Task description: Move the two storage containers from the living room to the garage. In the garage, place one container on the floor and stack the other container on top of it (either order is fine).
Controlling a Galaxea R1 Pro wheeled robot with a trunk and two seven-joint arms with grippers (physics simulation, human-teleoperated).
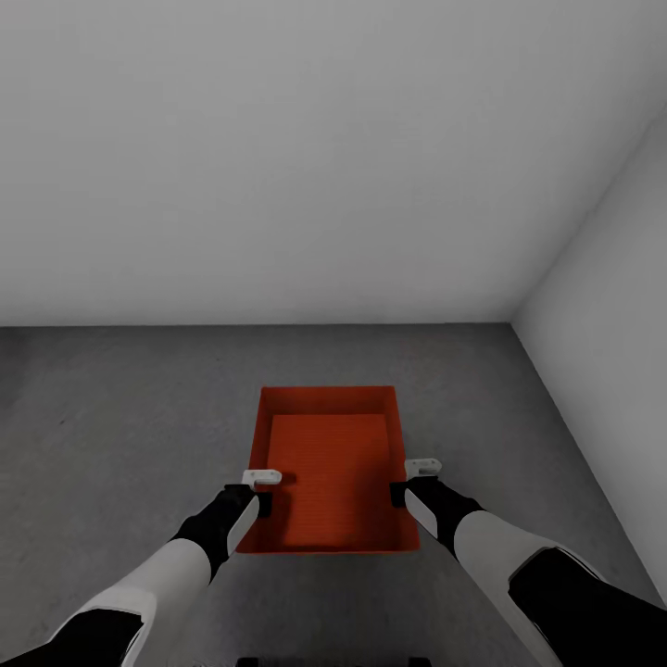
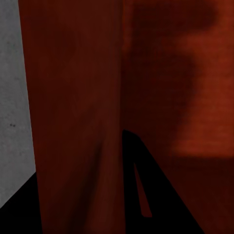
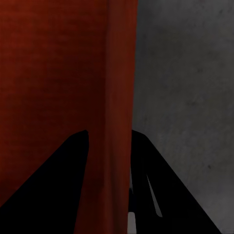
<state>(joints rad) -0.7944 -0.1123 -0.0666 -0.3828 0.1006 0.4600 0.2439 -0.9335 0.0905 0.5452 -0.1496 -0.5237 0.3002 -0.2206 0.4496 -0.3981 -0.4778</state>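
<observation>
Item: storage container (image 1: 329, 468), red-orange, lidless, held above the dark grey floor (image 1: 111, 417) near the corner of two white walls (image 1: 324, 157). From the head camera you are seeing both arms reaching down to its long sides, the left tool (image 1: 257, 489) at the left wall, the right tool (image 1: 413, 480) at the right wall. The right wrist camera is adding what the head camera is hiding: the right tool (image 3: 109, 146) is straddling the thin wall, one dark finger (image 3: 58, 170) inside, one outside, clamped on it. The left wrist camera is showing the left tool (image 2: 92, 170) likewise gripping its wall, with floor beside it.
</observation>
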